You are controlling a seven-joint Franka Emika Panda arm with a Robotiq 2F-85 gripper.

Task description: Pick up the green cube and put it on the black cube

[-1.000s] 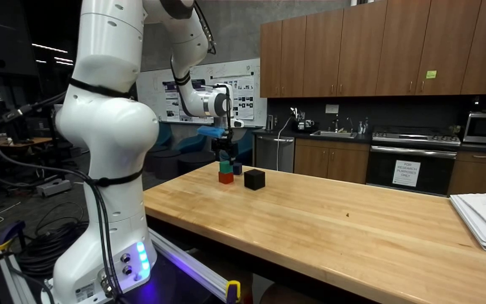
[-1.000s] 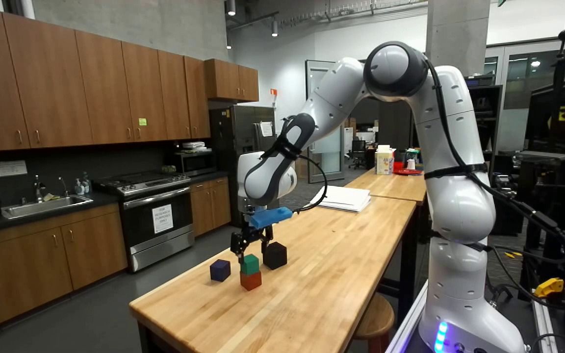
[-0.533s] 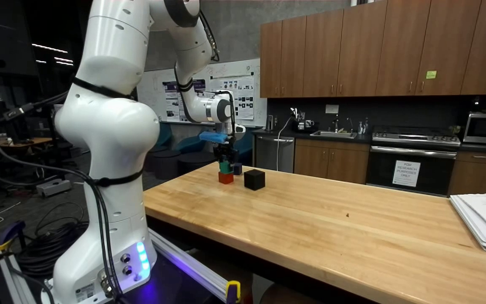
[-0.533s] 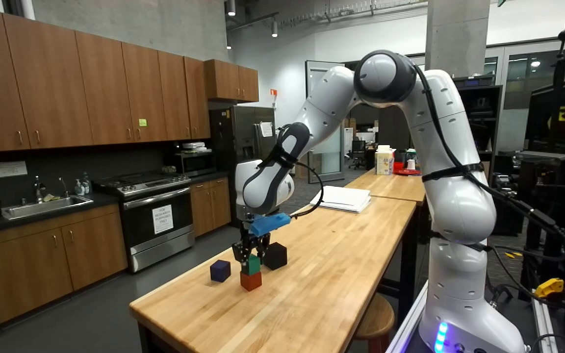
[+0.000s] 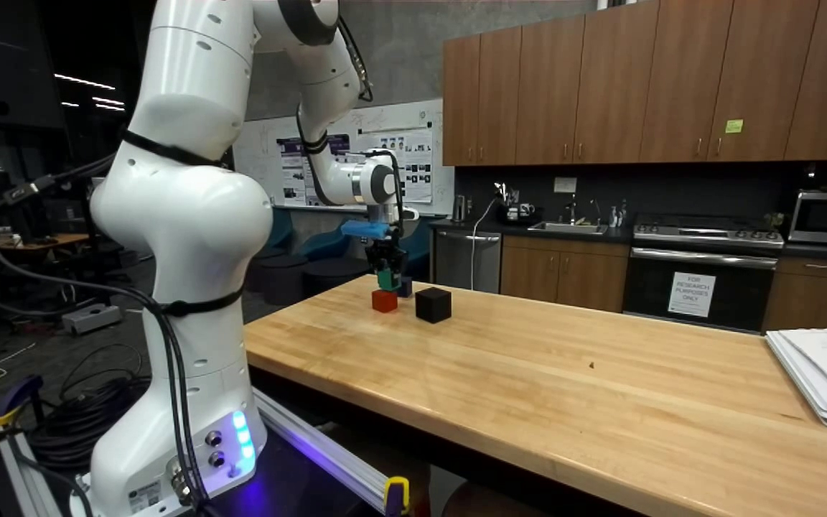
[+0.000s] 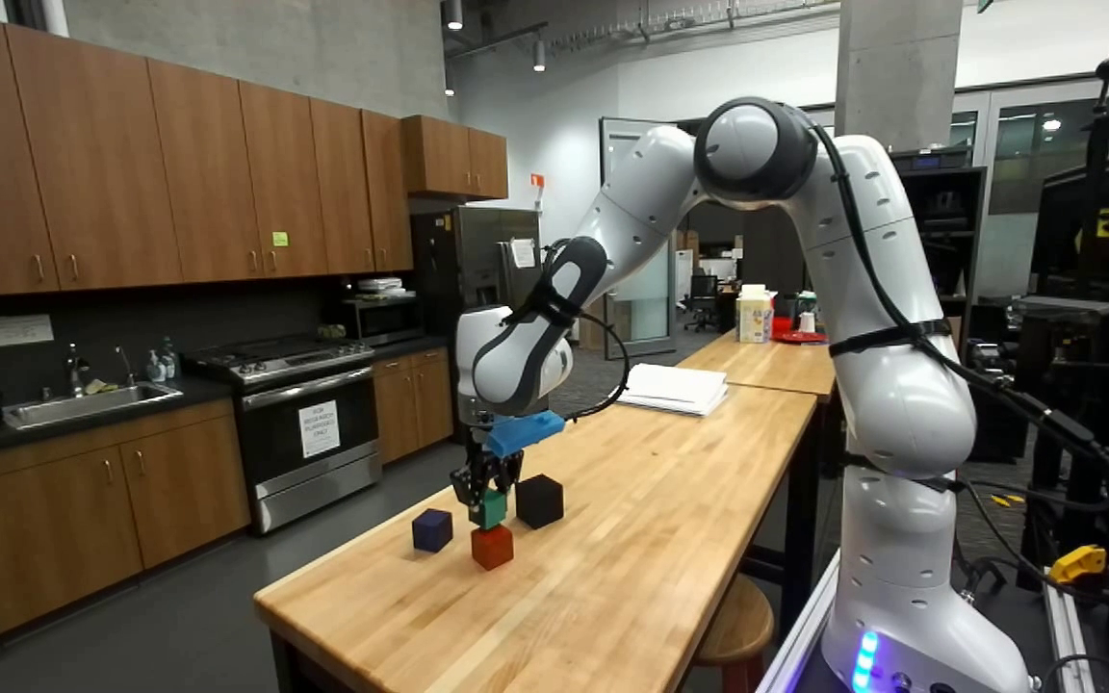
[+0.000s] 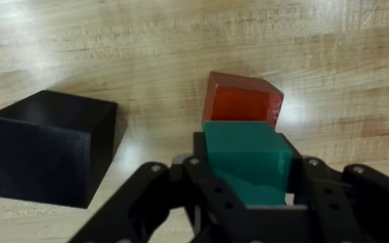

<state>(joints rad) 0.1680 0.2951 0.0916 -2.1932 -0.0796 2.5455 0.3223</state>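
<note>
The green cube (image 7: 248,138) is pinched between the two fingers of my gripper (image 7: 245,155) in the wrist view. An exterior view has the green cube (image 6: 490,509) just above the red cube (image 6: 492,548), whose top face partly shows; the gap between them is small. My gripper (image 6: 488,499) comes down from above, its fingers on opposite sides of the green cube. The black cube (image 6: 540,501) rests on the table beside this pair, with nothing on its top. It looks larger than the green cube, and in the wrist view the black cube (image 7: 46,148) lies at the left.
A dark blue cube (image 6: 432,531) sits on the wooden table (image 6: 612,510), close to the red cube on the side away from the black one. Farther along the table lies a stack of papers (image 6: 675,389). The table's near end edge is not far from the cubes.
The gripper came down over the green cube and its jaws closed on it. Over the last half second gripper and green cube rose slightly, off the red cube. The black, red and blue cubes stayed put.
</note>
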